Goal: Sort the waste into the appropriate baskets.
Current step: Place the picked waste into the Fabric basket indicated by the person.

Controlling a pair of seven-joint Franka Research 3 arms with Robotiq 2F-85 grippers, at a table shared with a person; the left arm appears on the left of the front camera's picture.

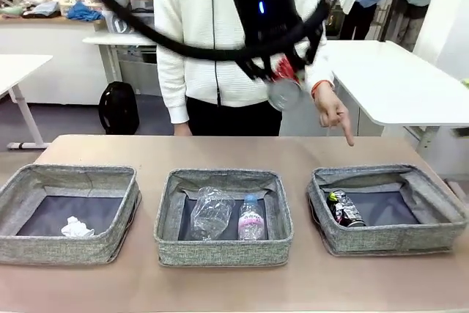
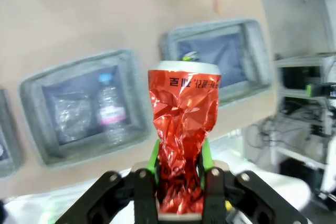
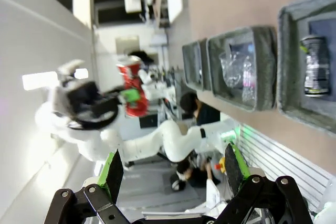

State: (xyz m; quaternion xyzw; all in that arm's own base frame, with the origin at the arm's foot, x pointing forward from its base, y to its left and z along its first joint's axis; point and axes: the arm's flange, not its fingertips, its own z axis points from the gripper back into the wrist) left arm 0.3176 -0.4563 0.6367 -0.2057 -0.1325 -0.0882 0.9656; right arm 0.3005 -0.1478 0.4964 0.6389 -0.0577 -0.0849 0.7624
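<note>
Front view: my left tool (image 1: 282, 78) hangs high over the counter (image 1: 220, 152), clamped on the red can (image 1: 284, 82), which is crushed. Below and nearer me sit 3 baskets in a row. The one farthest to the tool's left (image 1: 67, 213) holds 1 crumpled white paper ball (image 1: 76, 227). The middle basket (image 1: 223, 215), below-left of the tool, holds 2 items: a crushed clear plastic bottle (image 1: 210, 212) and a small clear bottle w/ pink label (image 1: 251, 218). The right basket (image 1: 387, 208), below-right of the tool, holds 1 dark printed can (image 1: 345, 209). The person's hand (image 1: 331, 111), just right of the tool, points a finger down toward that right basket.

Left wrist view: green pads (image 2: 153, 157) pinch the red can's lower half; beyond its top I see the can basket, w/ the bottle basket off to one side.

Right wrist view: my right tool (image 3: 173, 174) stands wide open, holding nothing, well apart from the baskets.

My read: 4 of 5 pieces are already sorted, and no loose litter lies on the counter. What's left is the red can, prob. bound for the basket w/ the other can.
</note>
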